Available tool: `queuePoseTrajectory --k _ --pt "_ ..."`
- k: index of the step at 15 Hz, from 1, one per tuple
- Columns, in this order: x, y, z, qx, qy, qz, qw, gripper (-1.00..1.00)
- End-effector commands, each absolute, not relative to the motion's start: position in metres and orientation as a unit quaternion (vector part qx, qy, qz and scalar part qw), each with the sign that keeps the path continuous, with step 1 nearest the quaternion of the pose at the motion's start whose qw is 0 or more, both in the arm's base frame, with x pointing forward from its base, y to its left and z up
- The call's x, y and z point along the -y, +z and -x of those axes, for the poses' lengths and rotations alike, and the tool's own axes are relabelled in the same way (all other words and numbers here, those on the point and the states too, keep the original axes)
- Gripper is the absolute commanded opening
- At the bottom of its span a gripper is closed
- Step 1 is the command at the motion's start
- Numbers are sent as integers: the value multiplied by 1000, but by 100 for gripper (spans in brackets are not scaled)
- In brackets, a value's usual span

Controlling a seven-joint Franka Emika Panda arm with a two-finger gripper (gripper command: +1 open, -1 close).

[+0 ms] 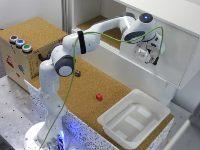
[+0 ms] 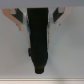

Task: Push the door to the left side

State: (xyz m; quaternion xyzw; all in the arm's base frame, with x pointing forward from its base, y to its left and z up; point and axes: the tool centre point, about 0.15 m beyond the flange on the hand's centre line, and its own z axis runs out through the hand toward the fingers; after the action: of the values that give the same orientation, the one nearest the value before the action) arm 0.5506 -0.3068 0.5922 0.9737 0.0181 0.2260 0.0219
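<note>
The door [image 1: 120, 59] is a large flat white panel on the front of the cabinet at the exterior view's right. My gripper [image 1: 146, 54] is at its lower left part. In the wrist view the door's black bar handle [image 2: 39, 42] stands against the white door [image 2: 70, 55]. My gripper [image 2: 39, 21] has one finger on each side of the handle, and both fingers [image 2: 21, 22] touch its edges. In the exterior view the handle is hidden behind my hand.
A white plastic bin [image 1: 150, 107] stands on the cork table [image 1: 95, 80] in front of the cabinet. A small red block [image 1: 99, 96] and a small dark object [image 1: 77, 73] lie on the cork. A cork-topped box with coloured buttons [image 1: 30, 47] stands at the exterior view's left.
</note>
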Motion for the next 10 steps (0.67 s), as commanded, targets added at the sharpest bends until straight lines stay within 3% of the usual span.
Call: queuePoseTrajectory --k 1,10 --pt "264 564 -557 4 224 -971 80 -100" --pt "191 546 -565 -1 234 -968 95 -100"
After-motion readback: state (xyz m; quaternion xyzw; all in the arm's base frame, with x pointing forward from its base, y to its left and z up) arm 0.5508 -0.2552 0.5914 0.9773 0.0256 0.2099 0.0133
